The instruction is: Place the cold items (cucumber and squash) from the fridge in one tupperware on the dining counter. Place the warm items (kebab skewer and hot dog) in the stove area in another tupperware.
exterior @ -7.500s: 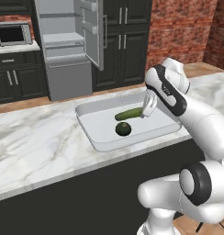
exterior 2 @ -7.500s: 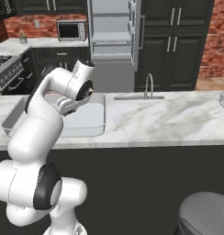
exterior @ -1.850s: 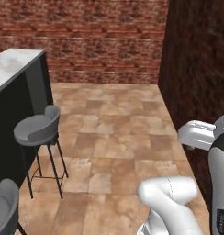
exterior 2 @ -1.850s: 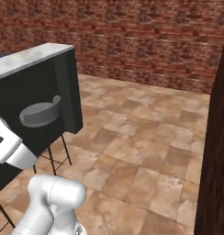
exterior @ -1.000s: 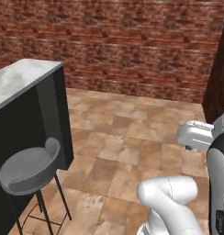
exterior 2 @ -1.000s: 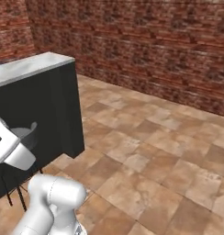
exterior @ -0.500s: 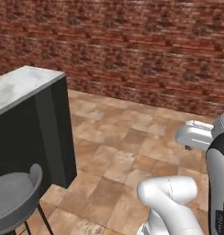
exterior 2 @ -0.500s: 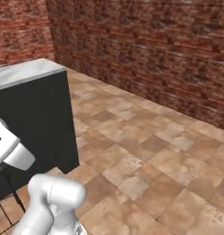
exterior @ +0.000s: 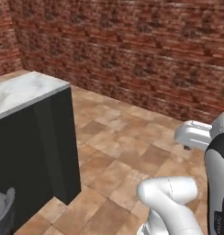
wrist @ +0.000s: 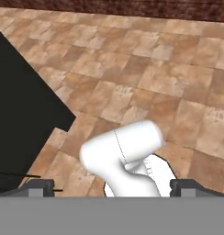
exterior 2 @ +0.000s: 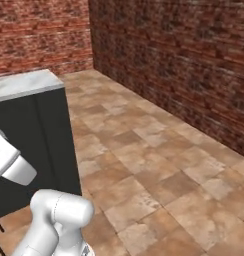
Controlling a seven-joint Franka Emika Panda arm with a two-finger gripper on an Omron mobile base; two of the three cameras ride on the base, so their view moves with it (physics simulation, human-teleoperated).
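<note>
1. The jaws stand spread wide, with the two dark fingertips (wrist: 40,186) far apart at the bottom of the hand view; nothing is pinched between them, and tiled floor (wrist: 155,69) lies beyond.
2. The relation the coming move turns on cannot be read yet; I cannot tell which way the kebab skewer, the hot dog or any tupperware lies from the jaws, so neither long axis nor heading can be given; both must be read afresh once the stove area is ahead of the jaws.
3. What does lie near the jaws: the dark side panel of the bench (wrist: 17,114) sits to the left of the left fingertip in the hand view; ahead of the jaws are my own white arm and base, with floor around them.
4. From the left base view, the marble-topped bench (exterior: 26,92) ends to the left of the arm, with the rim of a stool (exterior: 1,211) tucked just beside its dark side; a brick wall (exterior: 132,55) closes the far side of the floor (exterior: 123,147).
5. From the right base view, the same bench (exterior 2: 24,82) stands on the arm's left; the brick wall (exterior 2: 184,60) runs away on the right.
6. Judgement: this looks like a travelling step, the base rounding the end of the bench with empty jaws, most likely on its way to the warm items; no reach is called for until one of them lies ahead of the jaws.
</note>
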